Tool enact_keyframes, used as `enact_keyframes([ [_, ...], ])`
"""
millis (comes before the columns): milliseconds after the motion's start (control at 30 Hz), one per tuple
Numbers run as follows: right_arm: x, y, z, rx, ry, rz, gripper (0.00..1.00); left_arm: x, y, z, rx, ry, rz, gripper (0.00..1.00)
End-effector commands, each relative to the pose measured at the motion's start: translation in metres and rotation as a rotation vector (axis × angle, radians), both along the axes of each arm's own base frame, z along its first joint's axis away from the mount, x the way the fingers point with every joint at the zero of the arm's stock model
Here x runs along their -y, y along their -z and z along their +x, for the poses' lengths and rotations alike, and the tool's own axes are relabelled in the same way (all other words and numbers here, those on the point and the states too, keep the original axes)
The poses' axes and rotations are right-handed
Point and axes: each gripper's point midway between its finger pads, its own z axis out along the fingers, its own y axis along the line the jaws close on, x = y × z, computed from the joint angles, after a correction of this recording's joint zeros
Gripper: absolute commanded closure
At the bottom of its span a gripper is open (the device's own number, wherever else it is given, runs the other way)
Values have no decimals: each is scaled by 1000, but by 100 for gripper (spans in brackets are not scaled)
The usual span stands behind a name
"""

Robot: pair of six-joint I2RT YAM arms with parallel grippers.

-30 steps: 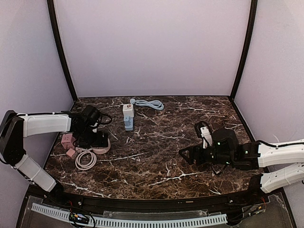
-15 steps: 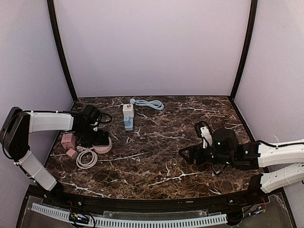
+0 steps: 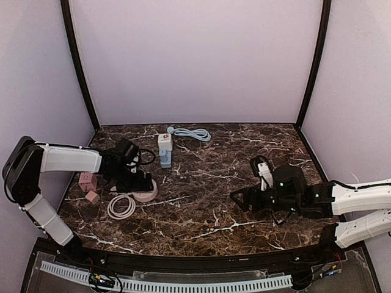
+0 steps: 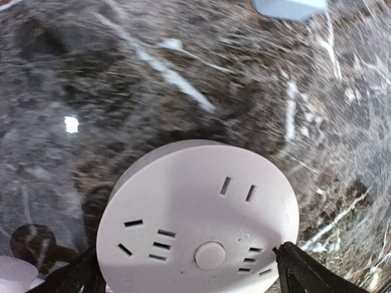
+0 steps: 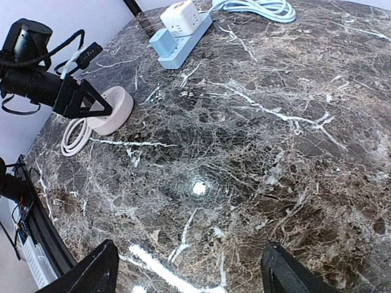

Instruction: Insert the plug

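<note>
A round white socket puck (image 3: 145, 194) (image 4: 201, 207) lies on the marble table's left side. My left gripper (image 3: 137, 183) (image 4: 192, 271) straddles it, one black finger against each side of its rim, shut on it. The puck's white cord (image 3: 121, 206) lies coiled just in front of it. I cannot make out the plug at the cord's end. Well above bare marble on the right, my right gripper (image 3: 239, 199) (image 5: 189, 268) stands open and holds nothing. Its view shows the puck (image 5: 113, 107) and the left gripper far off.
A light blue power strip (image 3: 165, 157) (image 5: 183, 43) carrying a white cube adapter (image 3: 164, 141) lies at the back, its pale cable (image 3: 192, 132) coiled behind. Two pink blocks (image 3: 87, 180) sit near the left wall. Dark posts and purple walls bound the table.
The left gripper has slid right and slightly forward, and the round socket and its cord coil have moved with it. The right arm has stayed put.
</note>
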Motion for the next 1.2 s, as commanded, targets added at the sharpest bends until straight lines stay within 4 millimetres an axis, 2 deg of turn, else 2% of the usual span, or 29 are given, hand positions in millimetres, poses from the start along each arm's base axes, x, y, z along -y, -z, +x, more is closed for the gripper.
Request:
enact_keyframes([
  [0, 0, -2, 1, 17, -1, 6, 21, 47, 11, -35, -111, 94, -1, 5],
  [100, 1, -1, 1, 17, 1, 6, 21, 83, 15, -49, -109, 139, 10, 8],
  [200, 2, -1, 1, 18, 3, 5, 21, 123, 17, -54, -94, 147, -16, 8],
  [233, 2, -1, 1, 19, 4, 6, 21, 143, 10, -56, -75, 173, -40, 9],
  [267, 2, -1, 1, 19, 3, 6, 21, 150, 15, -58, -82, 186, -31, 9],
  [300, 2, -1, 1, 17, 3, 8, 21, 162, 11, -60, -69, 212, -29, 9],
  [367, 2, -3, 0, 19, 1, 13, 21, 164, 1, -58, -31, 224, 7, 10],
  [433, 3, -2, 0, 20, 1, 13, 21, 151, -13, -52, 17, 210, 72, 9],
  [533, 4, -3, 0, 23, 5, 15, 21, 118, -41, -39, 129, 153, 198, 4],
  [600, 4, -4, 0, 24, 5, 17, 21, 90, -60, -33, 180, 107, 277, 2],
  [667, 4, -4, 0, 22, 5, 15, 21, 57, -73, -31, 199, 40, 355, 1],
  [700, 5, -3, -1, 21, 5, 15, 21, 34, -77, -31, 188, -12, 381, 1],
  [733, 5, -4, -1, 23, 5, 19, 21, 19, -80, -29, 196, -51, 404, 1],
  [767, 6, -4, -1, 23, 5, 21, 21, -8, -80, -30, 181, -120, 414, 1],
  [800, 6, -5, -1, 25, 5, 24, 21, -22, -79, -30, 177, -154, 420, 1],
  [867, 6, -6, -2, 25, 4, 27, 21, -68, -78, -30, 166, -277, 424, 1],
  [900, 6, -6, -2, 26, 4, 28, 21, -82, -78, -35, 177, -301, 418, 1],
  [933, 6, -7, -1, 27, 4, 30, 21, -98, -80, -32, 192, -353, 413, 1],
  [1000, 5, -5, -1, 25, 2, 26, 21, -123, -77, -38, 214, -402, 421, 1],
  [1033, 5, -5, -1, 24, 0, 25, 21, -130, -82, -38, 241, -424, 410, 1],
  [1167, 4, -4, -1, 23, 0, 22, 21, -161, -80, -34, 260, -501, 419, 1],
])
